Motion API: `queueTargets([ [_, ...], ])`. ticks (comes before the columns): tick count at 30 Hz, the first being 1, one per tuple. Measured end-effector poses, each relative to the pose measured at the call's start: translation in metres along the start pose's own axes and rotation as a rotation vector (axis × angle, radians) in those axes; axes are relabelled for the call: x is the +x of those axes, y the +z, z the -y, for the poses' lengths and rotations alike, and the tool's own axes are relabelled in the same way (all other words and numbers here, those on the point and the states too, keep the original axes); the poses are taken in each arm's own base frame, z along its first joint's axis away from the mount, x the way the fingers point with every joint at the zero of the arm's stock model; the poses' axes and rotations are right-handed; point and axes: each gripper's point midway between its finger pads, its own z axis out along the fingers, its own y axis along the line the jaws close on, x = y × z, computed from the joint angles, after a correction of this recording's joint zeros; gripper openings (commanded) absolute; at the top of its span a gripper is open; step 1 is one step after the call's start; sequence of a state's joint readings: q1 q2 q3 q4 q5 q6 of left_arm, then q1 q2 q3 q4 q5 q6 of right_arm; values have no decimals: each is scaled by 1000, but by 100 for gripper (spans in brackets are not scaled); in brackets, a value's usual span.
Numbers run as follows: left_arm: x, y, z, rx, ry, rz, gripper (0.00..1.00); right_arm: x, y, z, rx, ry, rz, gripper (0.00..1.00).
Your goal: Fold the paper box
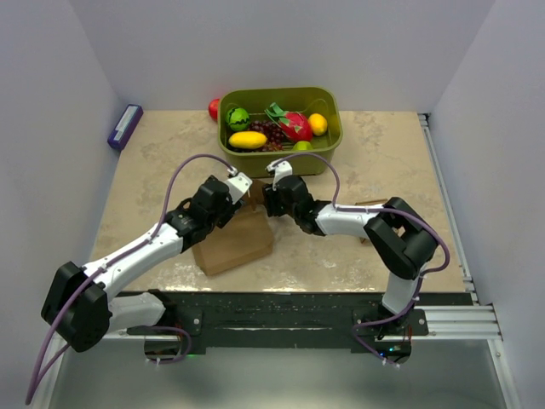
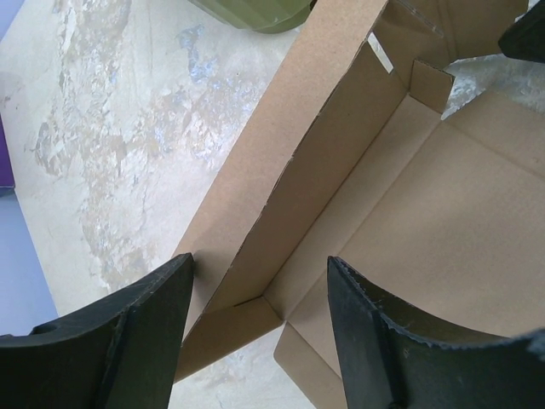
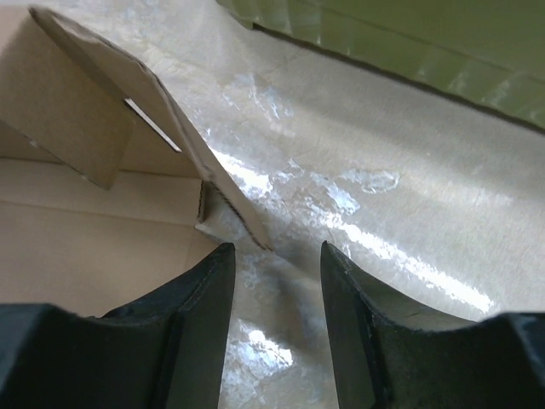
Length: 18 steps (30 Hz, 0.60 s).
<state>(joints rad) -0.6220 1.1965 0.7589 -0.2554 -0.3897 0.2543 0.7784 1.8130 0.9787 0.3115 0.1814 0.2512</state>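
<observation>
The paper box point(image 1: 234, 241) is a brown corrugated cardboard piece lying in the middle of the table, one long side wall raised. In the left wrist view point(image 2: 409, 213) its raised wall and a corner flap stand between my open jaws. My left gripper point(image 1: 241, 189) is open at the box's far left edge, its fingers point(image 2: 145, 341) straddling the wall. My right gripper point(image 1: 271, 198) is open and empty at the box's far right corner. In the right wrist view a raised flap point(image 3: 145, 102) ends just ahead of the fingertips point(image 3: 204, 298), over bare table.
A green bin point(image 1: 280, 128) of toy fruit stands just behind both grippers; it shows in the right wrist view point(image 3: 400, 43). A red fruit point(image 1: 214, 108) lies beside it. A purple object point(image 1: 124, 127) lies at the far left. A small brown piece point(image 1: 372, 204) shows behind the right arm.
</observation>
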Motion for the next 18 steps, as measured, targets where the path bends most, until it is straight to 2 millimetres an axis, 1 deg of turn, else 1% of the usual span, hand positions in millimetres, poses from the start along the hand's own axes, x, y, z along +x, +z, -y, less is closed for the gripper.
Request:
queueTargets([
  [2, 0, 0, 0, 0, 0, 1, 66, -4, 1, -2, -19, 1, 9, 48],
  [5, -1, 0, 0, -1, 0, 2, 65, -9, 1, -6, -49, -3, 26, 42],
  [6, 0, 0, 0, 0, 0, 2, 65, -10, 1, -8, -56, -5, 29, 35],
  [8, 0, 0, 0, 0, 0, 1, 64, -14, 2, -12, -80, -12, 36, 26],
  [9, 0, 0, 0, 0, 1, 0, 64, -16, 2, -14, -86, -16, 39, 18],
  [11, 0, 1, 0, 0, 2, 0, 63, -19, 3, -18, -107, -21, 46, 11],
  [13, 0, 1, 0, 1, 3, -1, 63, -21, 4, -20, -119, -24, 48, 7],
  [18, 1, 4, 0, -1, 12, -5, 62, -23, 4, -23, -129, -36, 43, 7],
])
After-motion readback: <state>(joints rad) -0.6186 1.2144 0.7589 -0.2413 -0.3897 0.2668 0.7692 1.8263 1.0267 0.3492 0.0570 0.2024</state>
